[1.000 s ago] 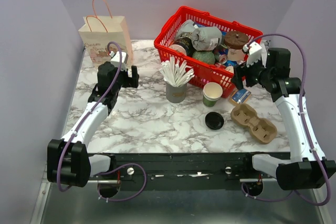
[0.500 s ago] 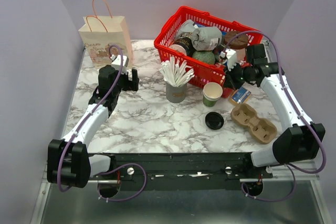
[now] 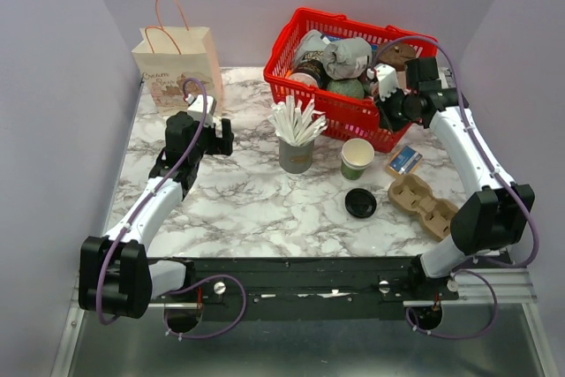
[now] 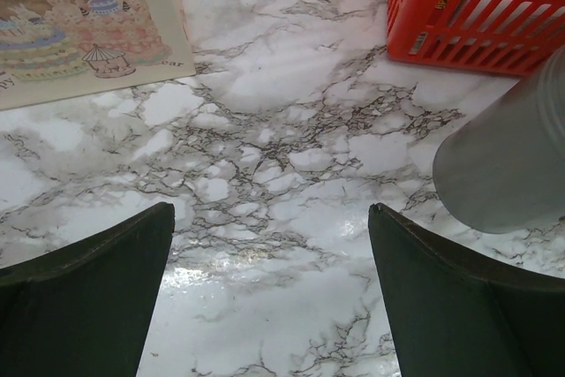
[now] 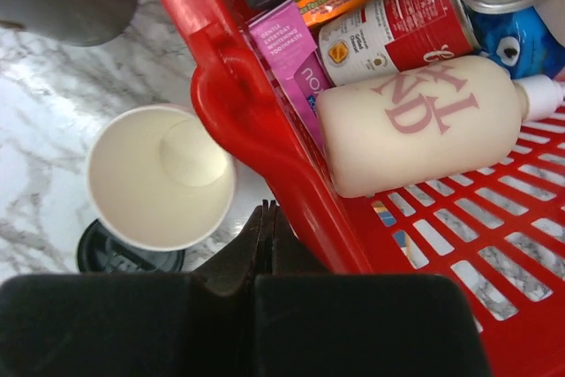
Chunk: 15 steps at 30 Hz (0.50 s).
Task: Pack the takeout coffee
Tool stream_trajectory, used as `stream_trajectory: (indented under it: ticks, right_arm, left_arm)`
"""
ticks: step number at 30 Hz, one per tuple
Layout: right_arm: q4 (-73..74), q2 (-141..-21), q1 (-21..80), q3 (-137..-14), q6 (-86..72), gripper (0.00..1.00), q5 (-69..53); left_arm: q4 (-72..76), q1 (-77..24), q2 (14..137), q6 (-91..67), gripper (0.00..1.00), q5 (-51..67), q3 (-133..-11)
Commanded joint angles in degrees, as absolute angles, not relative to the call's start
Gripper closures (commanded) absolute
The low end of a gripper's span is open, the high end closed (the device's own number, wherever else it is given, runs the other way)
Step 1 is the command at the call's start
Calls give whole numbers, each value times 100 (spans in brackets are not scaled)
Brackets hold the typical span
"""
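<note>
- The right gripper (image 5: 267,218) is hovering over the red basket's (image 3: 335,116) front rim, with its fingers pressed together on nothing.
- The takeout coffee is showing plainly. The green-and-white paper cup in front of the basket is it, standing leftward of that claw.
- The left gripper (image 4: 269,253) is standing spread, well left of the basket, so the right arm is sitting nearer.
- Just in front of the basket, the lidless paper cup (image 5: 159,174) is showing its smooth, pale inside.
</note>
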State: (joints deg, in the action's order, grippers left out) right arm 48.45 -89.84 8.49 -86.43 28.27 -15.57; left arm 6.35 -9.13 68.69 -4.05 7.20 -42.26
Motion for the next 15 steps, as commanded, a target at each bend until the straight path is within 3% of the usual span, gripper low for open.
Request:
stream_trajectory:
  ticks: [1, 4, 6, 8, 9, 11, 15]
  right_arm:
    - [3990, -9264, 642, -8886, 2935, 99, -825]
    - [4629, -9133, 642, -8930, 3608, 99, -1965]
    - [5420, -9071, 650, -8886, 4154, 85, -2819]
    - [6034, -8966, 650, -8772, 4911, 57, -3197]
    - [6177, -8939, 676, -8641, 5113, 53, -3243]
    - [6423, -8816, 721, -8500, 5536, 48, -3357]
    - [6872, -8798, 861, -8411, 6265, 48, -3621]
  left_arm:
    - [879, -932, 6741, -343, 1, 826, -4113]
    - [826, -932, 6689, -308, 1, 870, -4105]
    - [782, -932, 6654, -264, 1, 922, -4078]
    - [712, -932, 6653, -168, 1, 1010, -4052]
    - [695, -932, 6636, -150, 1, 1063, -4043]
    - [624, -932, 6627, -114, 1, 1151, -4034]
    - [554, -932, 6583, -123, 1, 1230, -3982]
